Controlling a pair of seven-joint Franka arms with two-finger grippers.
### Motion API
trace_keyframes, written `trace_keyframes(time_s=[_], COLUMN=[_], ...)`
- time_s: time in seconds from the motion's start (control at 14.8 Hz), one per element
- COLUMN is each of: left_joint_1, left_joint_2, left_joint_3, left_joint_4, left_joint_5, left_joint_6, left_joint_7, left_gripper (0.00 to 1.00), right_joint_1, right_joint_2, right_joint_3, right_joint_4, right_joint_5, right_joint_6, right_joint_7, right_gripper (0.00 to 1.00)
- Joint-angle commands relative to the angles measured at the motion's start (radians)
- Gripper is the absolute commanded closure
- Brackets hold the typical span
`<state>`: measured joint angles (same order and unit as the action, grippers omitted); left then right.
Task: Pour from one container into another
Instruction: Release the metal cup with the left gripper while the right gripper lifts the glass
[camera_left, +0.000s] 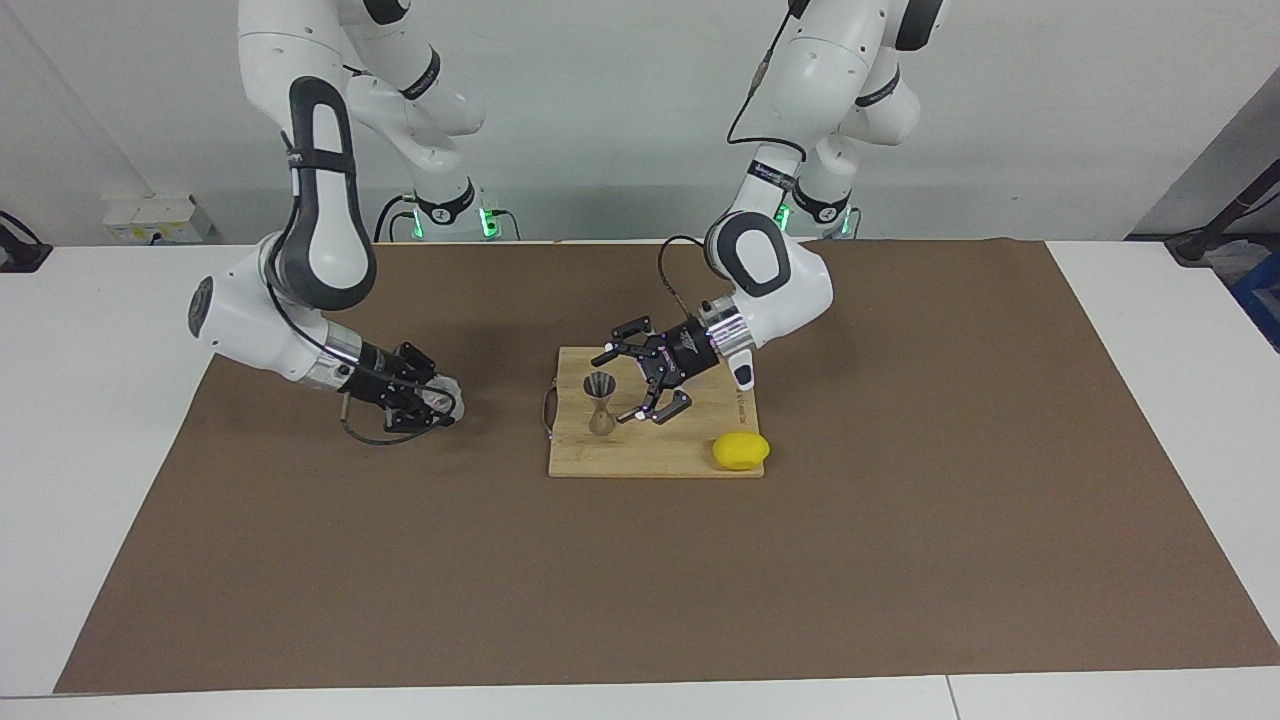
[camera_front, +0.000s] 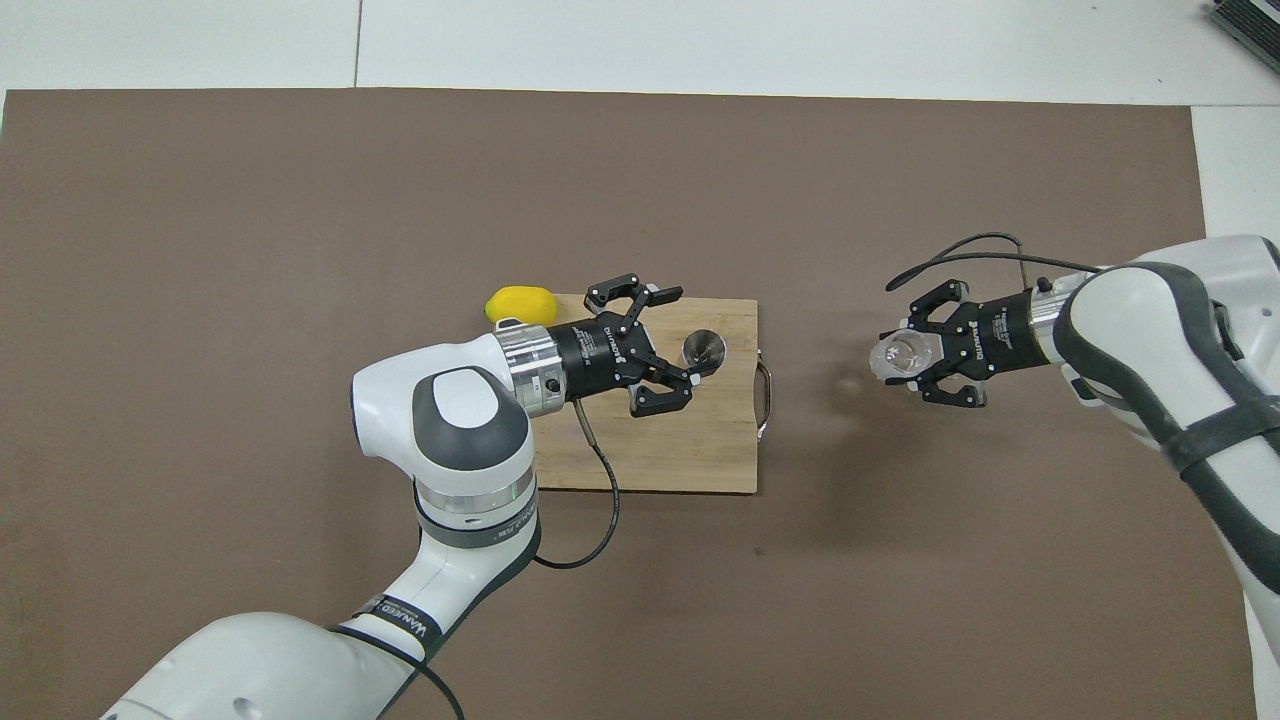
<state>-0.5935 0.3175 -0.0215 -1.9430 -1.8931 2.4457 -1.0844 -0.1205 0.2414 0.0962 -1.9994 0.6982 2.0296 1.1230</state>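
Right hand (camera_left: 432, 399) (camera_front: 925, 352) is clenched around the clear cup (camera_left: 443, 395) (camera_front: 897, 355), held low over the brown mat (camera_left: 640, 560) (camera_front: 300, 200) toward the right arm's end of the tabletop (camera_left: 90, 330). Jigger (camera_left: 600, 400) (camera_front: 704, 350) stands upright on the wooden board (camera_left: 650, 455) (camera_front: 690, 450) at mid-mat. Left hand (camera_left: 630, 385) (camera_front: 672, 340) is released, fingers spread, low over the board just beside the jigger, apart from it. Lemon (camera_left: 741, 451) (camera_front: 520, 304) lies at the board's corner, toward the left arm's end and farther from the robots than the jigger.
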Motion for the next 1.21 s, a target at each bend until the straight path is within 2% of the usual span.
trace_keyframes(time_s=[0.0, 0.2, 0.34, 0.61, 0.88, 1.14], left_joint_1=[-0.009, 0.046, 0.075, 0.202, 0.311, 0.340], left_joint_2=[-0.124, -0.190, -0.209, -0.225, -0.216, -0.215], left_joint_3=[0.009, 0.011, 0.012, 0.011, 0.012, 0.025], left_joint_4=[-0.053, -0.071, -0.062, -0.044, -0.007, 0.015], left_joint_5=[-0.006, 0.046, 0.225, 0.539, 0.889, 1.211], left_joint_6=[0.029, 0.026, 0.018, 0.012, 0.035, 0.203], left_joint_7=[-0.014, -0.015, -0.028, -0.049, -0.039, -0.038], left_gripper=[0.00, 0.00, 0.00, 0.00, 0.00, 0.00], right_joint_1=[0.065, 0.123, 0.154, 0.211, 0.289, 0.347], right_joint_2=[-0.010, -0.008, -0.004, 0.002, 0.027, 0.048], right_joint_3=[0.000, 0.000, 0.000, 0.000, 0.000, 0.000], right_joint_4=[0.037, 0.044, 0.057, 0.112, 0.186, 0.251], right_joint_5=[-0.064, -0.126, -0.170, -0.264, -0.379, -0.488], right_joint_6=[0.023, 0.076, 0.098, 0.101, 0.098, 0.081], right_joint_7=[0.136, 0.213, 0.248, 0.363, 0.503, 0.618], right_gripper=[1.00, 0.99, 0.99, 0.99, 0.99, 0.98])
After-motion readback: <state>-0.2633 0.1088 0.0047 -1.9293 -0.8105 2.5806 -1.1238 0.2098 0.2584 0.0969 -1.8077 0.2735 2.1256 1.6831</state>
